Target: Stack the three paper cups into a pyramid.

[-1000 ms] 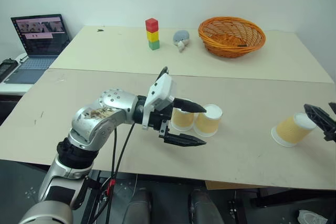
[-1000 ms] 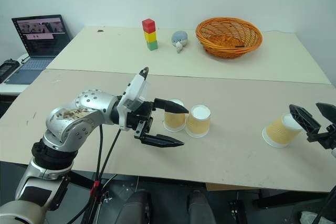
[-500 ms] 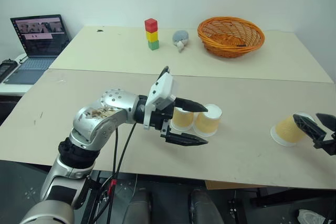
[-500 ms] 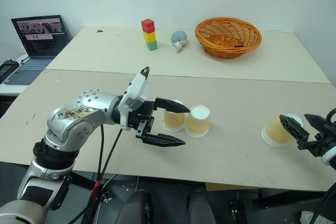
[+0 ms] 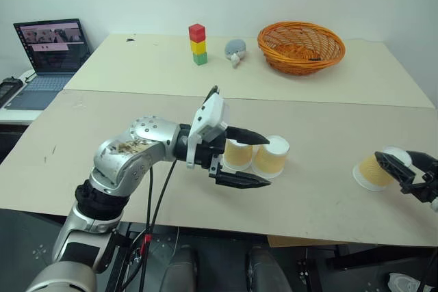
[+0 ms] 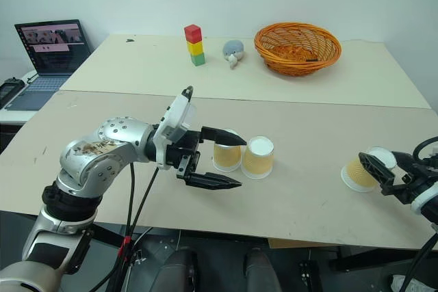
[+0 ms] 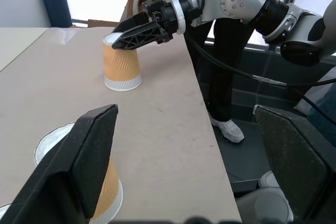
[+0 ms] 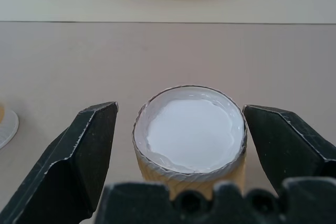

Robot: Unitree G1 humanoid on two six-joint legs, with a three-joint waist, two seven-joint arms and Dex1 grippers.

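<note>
Two of the three paper cups [image 5: 238,154] [image 5: 272,157] stand upside down, side by side, mid-table. My left gripper [image 5: 267,162] hovers open just in front of them, with its upper finger crossing in front of their tops and nothing held. The third cup [image 5: 369,171] stands upside down at the right near the table's front edge, also seen as a tan cup [image 7: 122,66] in the left wrist view. My right gripper [image 5: 395,156] is open, one finger on each side of that cup's white base [image 8: 190,129], apart from it. No pyramid stands.
On the far table are an orange wicker basket [image 5: 301,47], a red-yellow-green block stack [image 5: 198,44] and a small grey toy [image 5: 235,51]. A laptop [image 5: 51,46] sits at the far left. The table's front edge [image 5: 308,234] runs close below both grippers.
My right gripper has sunk and slid left, so its fingers now straddle the top of the right cup. The left arm and the cups have stayed put.
</note>
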